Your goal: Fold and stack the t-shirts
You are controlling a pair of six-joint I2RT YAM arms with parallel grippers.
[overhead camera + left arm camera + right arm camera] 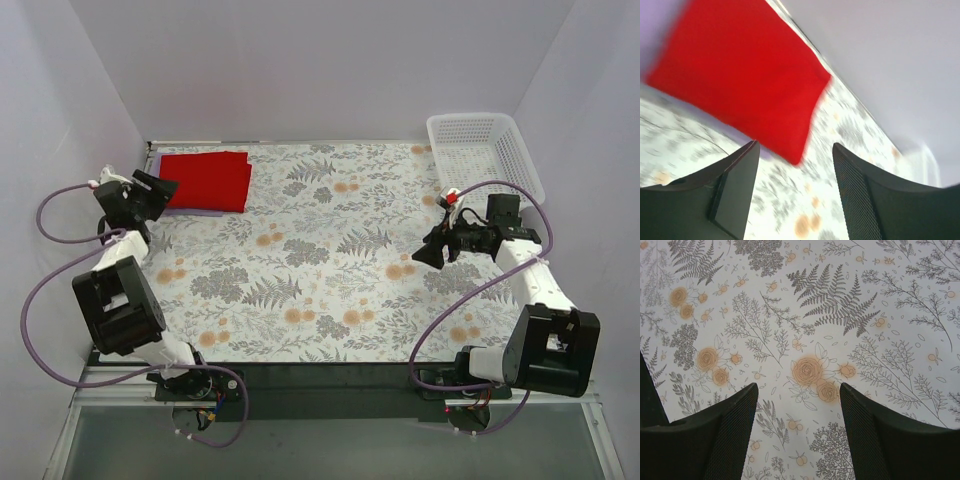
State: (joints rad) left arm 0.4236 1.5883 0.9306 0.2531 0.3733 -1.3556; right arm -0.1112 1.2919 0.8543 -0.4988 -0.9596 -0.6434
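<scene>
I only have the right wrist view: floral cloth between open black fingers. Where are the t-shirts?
Observer: A folded red t-shirt lies at the far left corner of the table, on top of a folded lilac garment.
Operator: Is the left gripper holding it?
Observer: No; the left gripper sits open at the red t-shirt's left edge, gripping nothing.
Operator: Anything beyond my arm?
Observer: A white plastic mesh basket stands at the far right corner, nothing visible inside.

Two folded shirts, one red shirt [205, 180] and one purple shirt [195, 212]; one white basket [470, 118]; one flowery table [320, 270]; two robot arms, one left arm [120, 300] and one right arm [535, 280].
</scene>
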